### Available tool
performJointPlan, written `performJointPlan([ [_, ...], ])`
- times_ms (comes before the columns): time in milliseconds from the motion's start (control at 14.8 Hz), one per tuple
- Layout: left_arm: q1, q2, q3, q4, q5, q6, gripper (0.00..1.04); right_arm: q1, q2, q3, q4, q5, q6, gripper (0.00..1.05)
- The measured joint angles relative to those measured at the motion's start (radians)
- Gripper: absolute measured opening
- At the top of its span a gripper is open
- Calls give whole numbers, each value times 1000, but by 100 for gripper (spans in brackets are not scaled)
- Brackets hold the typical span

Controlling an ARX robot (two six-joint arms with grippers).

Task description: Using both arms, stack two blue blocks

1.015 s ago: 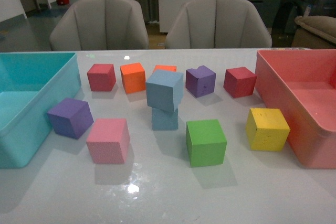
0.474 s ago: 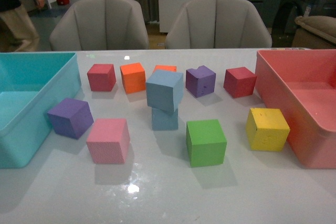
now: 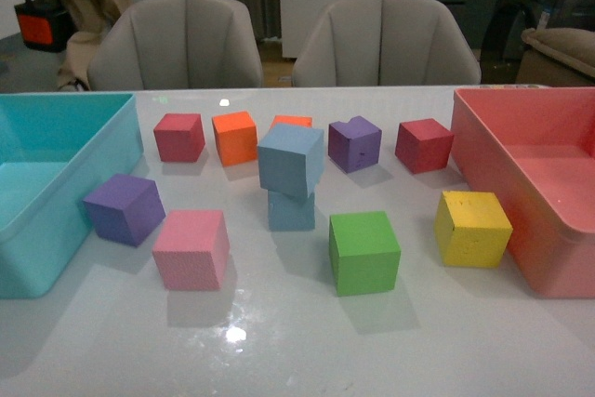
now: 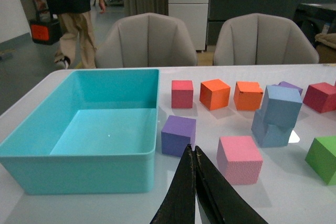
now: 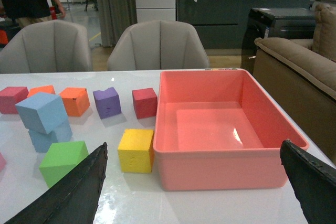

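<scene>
Nothing moved: blue blocks seemingly stacked.

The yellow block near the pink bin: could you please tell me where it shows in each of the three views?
Front view: the yellow block sits right of centre, beside the pink bin.
Left wrist view: not in the picture.
Right wrist view: the yellow block sits below centre, close against the pink bin's near corner.
Shared landmark: the green block near it.
</scene>
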Motion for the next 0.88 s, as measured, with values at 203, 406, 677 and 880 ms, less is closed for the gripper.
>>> performJointPlan([
  [203, 0, 0, 0, 4, 2, 0, 6, 0, 0, 0, 0, 0, 0, 98],
  [406, 0, 0, 0, 4, 2, 0, 44, 0, 0, 0, 0, 0, 0, 98],
  [677, 0, 0, 0, 4, 2, 0, 99, 0, 0, 0, 0, 0, 0, 98],
  [880, 0, 0, 0, 4, 2, 2, 98, 0, 0, 0, 0, 0, 0, 98],
])
